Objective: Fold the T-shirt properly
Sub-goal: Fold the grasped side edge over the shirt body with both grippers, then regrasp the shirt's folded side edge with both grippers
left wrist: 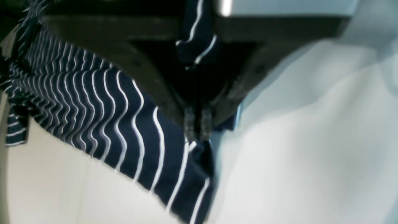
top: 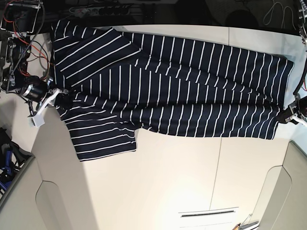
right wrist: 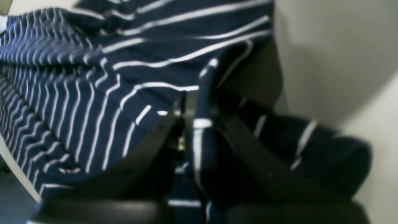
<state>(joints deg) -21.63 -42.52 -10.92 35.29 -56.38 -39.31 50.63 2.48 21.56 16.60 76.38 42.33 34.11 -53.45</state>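
The near part of the pale worktop (top: 163,182) is bare, with a thin dark slot near the front edge. Rounded grey shapes sit at both near corners, cut off by the picture's edge.

Farther back lies the T-shirt (top: 172,91), dark blue with thin white stripes. It is spread long across the worktop from left to right. One sleeve (top: 103,141) sticks out toward the near side at the left. The far left part is folded over, so its stripes slant.

At the right edge of the base view, the left end effector (left wrist: 197,124) pinches a corner of the shirt. Its tips are pressed together on the cloth, and the close view shows the shirt stretching away to the left. That view is blurry, and the dark body of the end effector hides the top of it.

At the left edge of the base view, the right end effector (right wrist: 194,121) pinches the other end of the shirt. A fold of cloth sits between its pressed tips. A dark bundle of cloth bulges to the right of them. It is too blurry to tell which part of the shirt that is.

Far at the left corner, red wires (top: 19,24) tangle around the arm.
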